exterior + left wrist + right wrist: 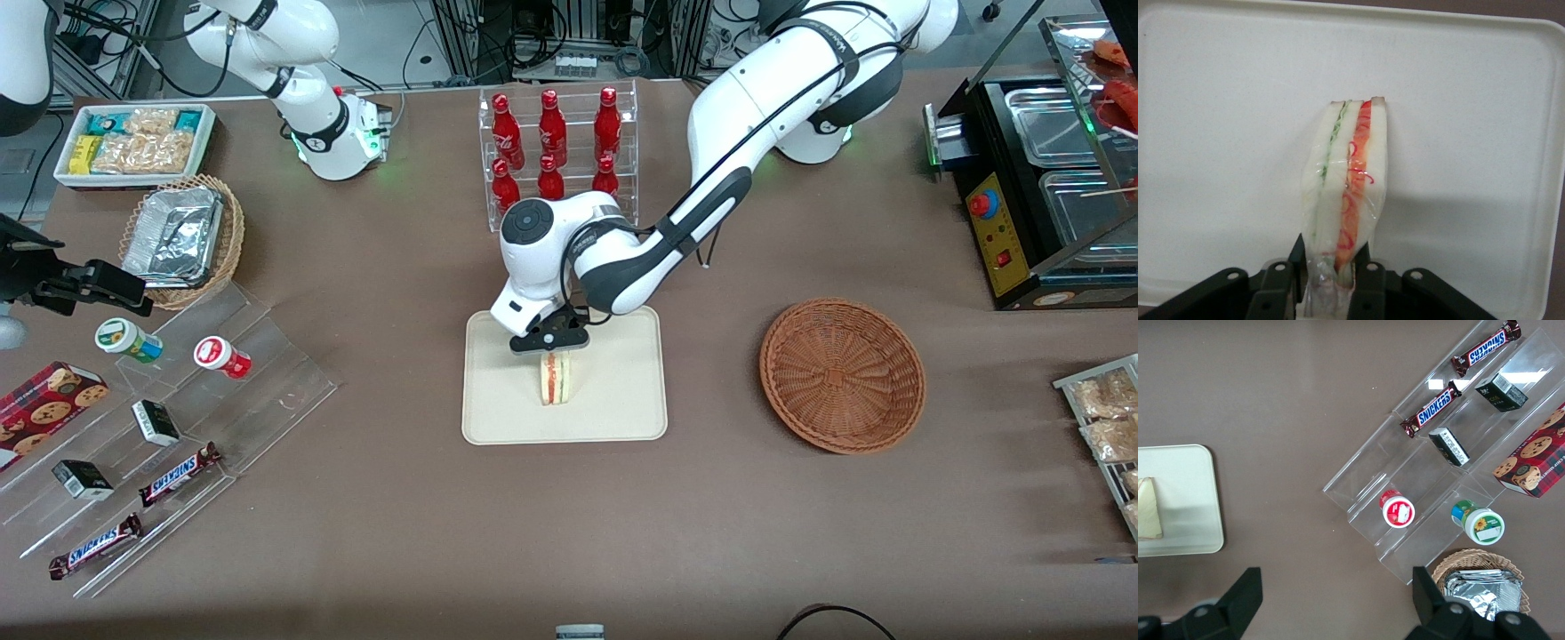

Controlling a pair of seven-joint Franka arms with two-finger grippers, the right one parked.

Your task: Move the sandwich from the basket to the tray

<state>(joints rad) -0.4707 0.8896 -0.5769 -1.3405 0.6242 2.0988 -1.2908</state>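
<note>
I have the hand opening around the sandwich, which stands on edge over the middle of the tray; the basket sits bare toward the working arm's end. If I let go now, I expect the wedge to stay standing. Plenty of brown desk around the tray.

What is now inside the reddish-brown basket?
Nothing shows in the basket; its woven bottom is bare. The sandwich is over the tray, with the tool opening around it. Contact underneath is hidden.
</note>
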